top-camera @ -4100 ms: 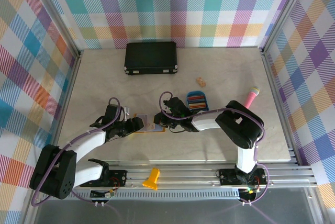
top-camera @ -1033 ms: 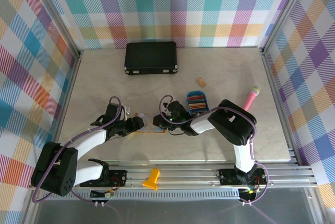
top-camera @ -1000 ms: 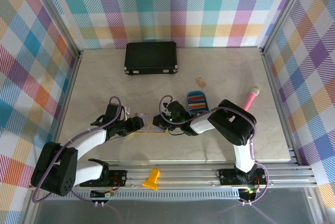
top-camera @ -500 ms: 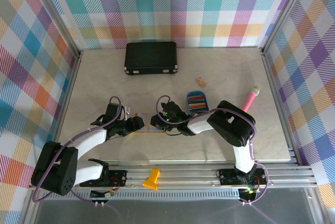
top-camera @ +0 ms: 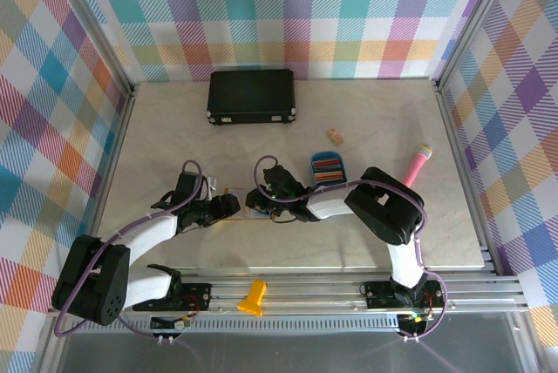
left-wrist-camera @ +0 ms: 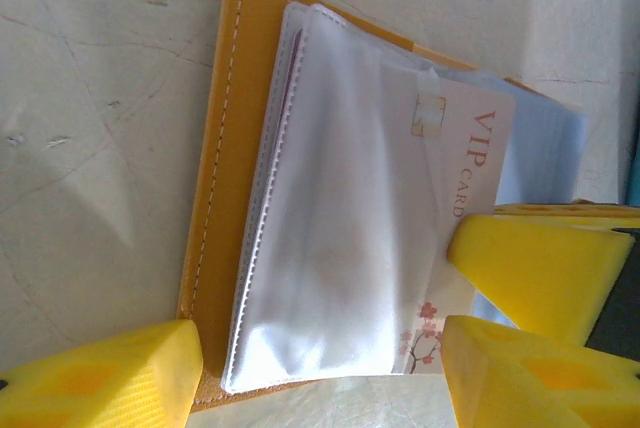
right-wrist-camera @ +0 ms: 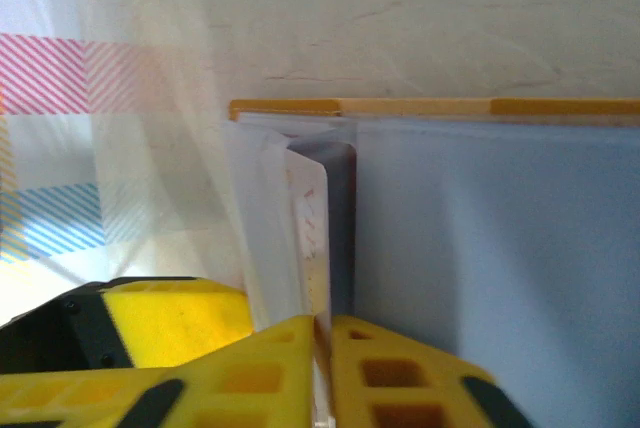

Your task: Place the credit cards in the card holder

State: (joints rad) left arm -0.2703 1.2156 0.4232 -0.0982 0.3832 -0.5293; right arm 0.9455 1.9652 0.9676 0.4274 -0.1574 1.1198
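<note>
Task judged partly done. An open mustard-yellow card holder (left-wrist-camera: 225,198) lies flat on the pale table (top-camera: 174,129), toward the near edge and a little left of centre, between the two grippers. A white card (left-wrist-camera: 470,163) marked VIP sits partway inside a clear sleeve (left-wrist-camera: 340,208) with its right end sticking out, so this insertion looks unfinished. Other credit cards (top-camera: 329,169) wait in a blue oval tray (top-camera: 329,154) to the right and slightly farther back, so much of the job seems left. Whether any card is already fully stowed cannot be told. The right gripper (right-wrist-camera: 322,333) has its jaws almost together, pinching the white card's edge at the holder's right side. Its arm rises from the near right, folds over and reaches left, low above the table. The left gripper (top-camera: 228,206) has its jaws spread wide and grasps nothing, poised over the holder's left part. Whether it presses on the cover cannot be told. Its arm stretches low from the near left toward the centre.
</note>
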